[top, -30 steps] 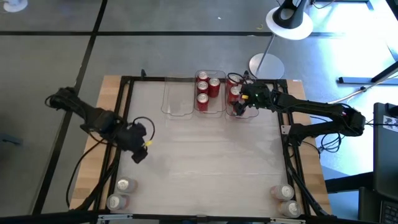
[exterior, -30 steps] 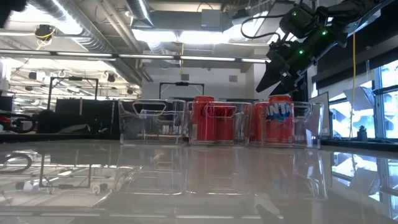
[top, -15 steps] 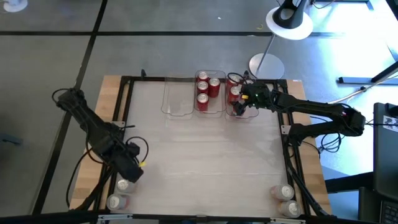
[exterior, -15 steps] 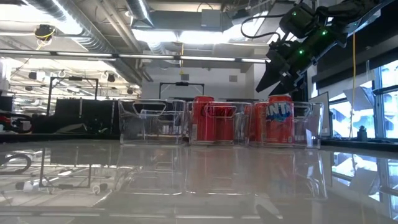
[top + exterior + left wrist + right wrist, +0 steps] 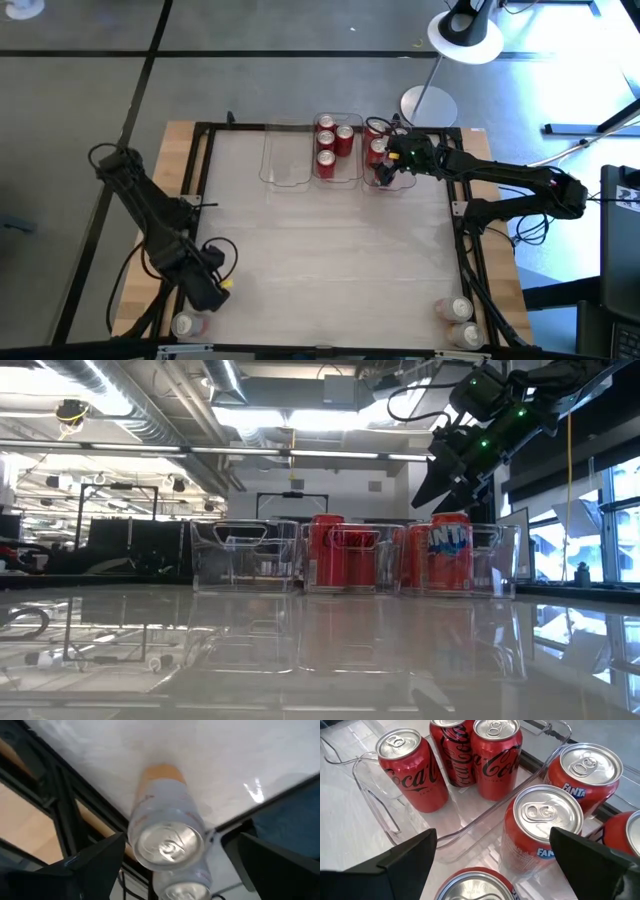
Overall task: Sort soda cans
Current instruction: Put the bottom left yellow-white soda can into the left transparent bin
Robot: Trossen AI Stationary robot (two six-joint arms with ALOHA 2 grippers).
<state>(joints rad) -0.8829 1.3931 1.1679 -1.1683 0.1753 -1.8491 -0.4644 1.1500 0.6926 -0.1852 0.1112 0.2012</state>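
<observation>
The left claw (image 5: 207,292) is hovering released over a pale can (image 5: 167,837) at the surface's near-left corner; the right claw (image 5: 384,172), also released, is hanging above the far bin's (image 5: 485,820) cans (image 5: 540,832).

The left gripper (image 5: 205,292) swings from the table's left edge toward the near-left corner, now hanging open-fingered directly above a pale silver-topped soda can (image 5: 167,832) there.

left tool (image 5: 205,291) open-jawed, low at the near left corner; right tool (image 5: 386,170) open-jawed, at the far side
</observation>
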